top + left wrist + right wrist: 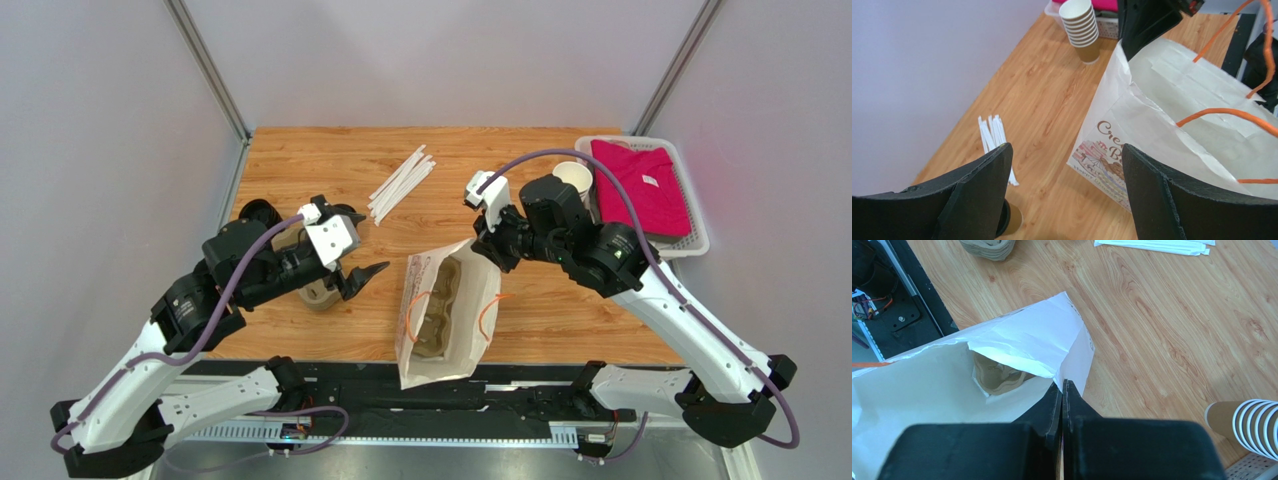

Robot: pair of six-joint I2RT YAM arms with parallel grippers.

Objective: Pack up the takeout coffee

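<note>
One wooden desk (560,310) carries everything. The largest thing on it is one white paper bag (432,372) at the middle of the near edge, mouth open, with two orange handles (1222,115). One pulp cup tray (440,315) sits inside it.

The right end effector (1062,387) is clamped on the bag's far rim, jaws pressed together on the paper. The left end effector (1067,150) hangs with its jaws wide apart and nothing between them, left of the bag.

At the far right corner one white basket (697,243) holds one folded pink cloth (645,185). One stack of lidless paper cups (1081,25) stands just beside it, nested too tightly to count.

A low stack of pulp trays (320,297) lies under the left end effector. One loose bundle of white wrapped straws (402,183) lies toward the far edge.

Two takeout coffees stand in the left part of the desk, partly behind the left arm, well apart from the bag.
</note>
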